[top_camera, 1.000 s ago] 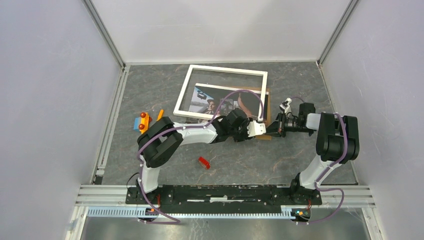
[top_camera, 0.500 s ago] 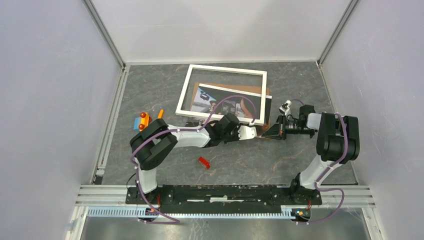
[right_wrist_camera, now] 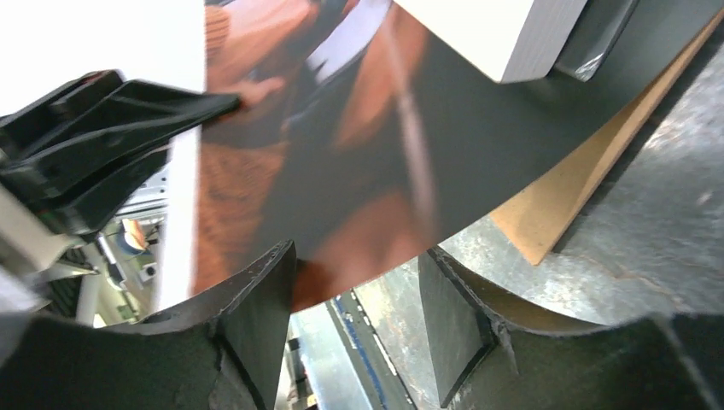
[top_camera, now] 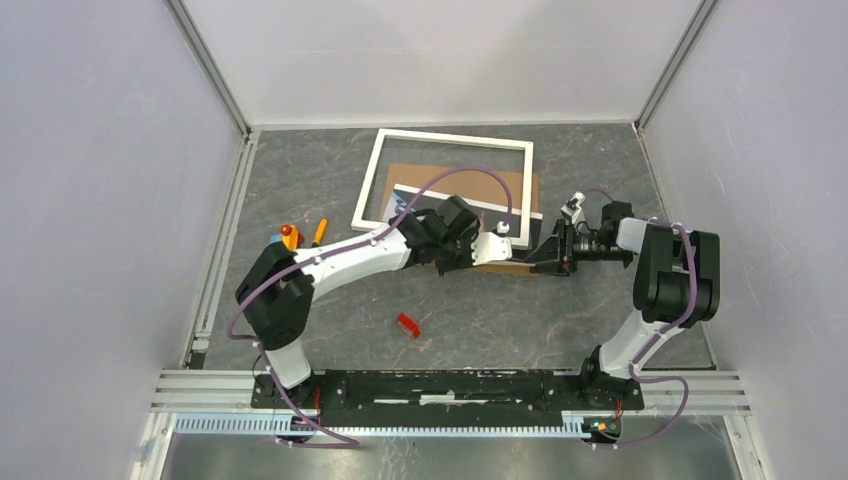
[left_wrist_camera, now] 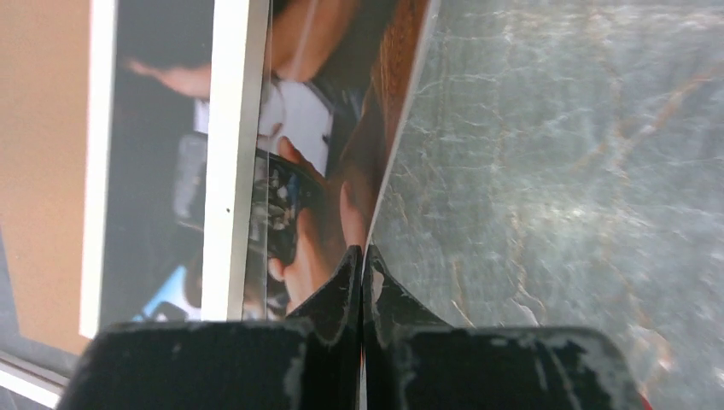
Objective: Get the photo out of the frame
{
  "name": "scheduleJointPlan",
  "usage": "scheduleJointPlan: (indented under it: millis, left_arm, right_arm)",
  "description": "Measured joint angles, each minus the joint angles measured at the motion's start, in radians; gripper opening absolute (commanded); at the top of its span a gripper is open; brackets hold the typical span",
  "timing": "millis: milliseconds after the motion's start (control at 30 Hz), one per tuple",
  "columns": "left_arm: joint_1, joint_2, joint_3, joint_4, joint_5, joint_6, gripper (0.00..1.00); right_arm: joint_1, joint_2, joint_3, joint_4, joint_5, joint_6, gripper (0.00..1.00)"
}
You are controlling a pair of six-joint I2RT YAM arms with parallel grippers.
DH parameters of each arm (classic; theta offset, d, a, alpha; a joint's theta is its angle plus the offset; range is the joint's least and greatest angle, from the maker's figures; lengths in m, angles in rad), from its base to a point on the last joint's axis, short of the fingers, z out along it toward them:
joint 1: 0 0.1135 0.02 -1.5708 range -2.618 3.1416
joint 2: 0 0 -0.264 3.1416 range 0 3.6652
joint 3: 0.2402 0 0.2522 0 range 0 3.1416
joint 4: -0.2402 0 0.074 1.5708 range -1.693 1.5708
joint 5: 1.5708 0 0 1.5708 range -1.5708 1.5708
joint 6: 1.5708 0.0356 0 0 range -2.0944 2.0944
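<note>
The photo [left_wrist_camera: 316, 162] lies partly under the white frame [top_camera: 450, 137], on a brown backing board [top_camera: 470, 178]. My left gripper [left_wrist_camera: 364, 254] is shut on the photo's near edge, right where the print meets the grey tabletop. In the top view the left gripper [top_camera: 512, 250] sits at the frame's near side, left of its near right corner. My right gripper [right_wrist_camera: 356, 256] is open, and the photo's lifted, curved corner [right_wrist_camera: 341, 162] hangs between its jaws without being pinched. The left gripper's black fingers [right_wrist_camera: 111, 111] show at the left of the right wrist view.
A small red piece [top_camera: 407, 325] lies on the table in front of the arms. Orange and blue toy parts [top_camera: 290, 237] sit at the left. The frame's corner [right_wrist_camera: 495, 34] and the board's edge [right_wrist_camera: 580, 188] are close above the right gripper. Grey walls enclose the table.
The left gripper has closed on the photo's edge and its arm has lifted and moved to the left. The right gripper, shut a second ago, has opened off the photo's corner.
</note>
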Motion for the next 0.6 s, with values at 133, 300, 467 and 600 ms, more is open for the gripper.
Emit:
scheduleJointPlan:
  millis: [133,300,467,600]
  left_arm:
    - [0.002,-0.049,0.122,-0.22,0.072,0.0,0.02]
    - [0.017,-0.082,0.32,-0.475,0.133,0.0,0.02]
    - [0.094,-0.082,0.619,-0.682,0.148,-0.002,0.02]
    - [0.225,-0.084,0.864,-0.75,0.114,-0.02,0.02]
  right_arm:
    - [-0.017,0.0,0.066,-0.067,0.037,-0.071,0.67]
    - [-0.061,0.0,0.17,-0.135,0.107,-0.159,0.72]
    - [-0.106,-0.001,0.19,-0.159,0.19,-0.195,0.74]
    - [-0.119,-0.018,0.189,-0.162,0.226,-0.201,0.74]
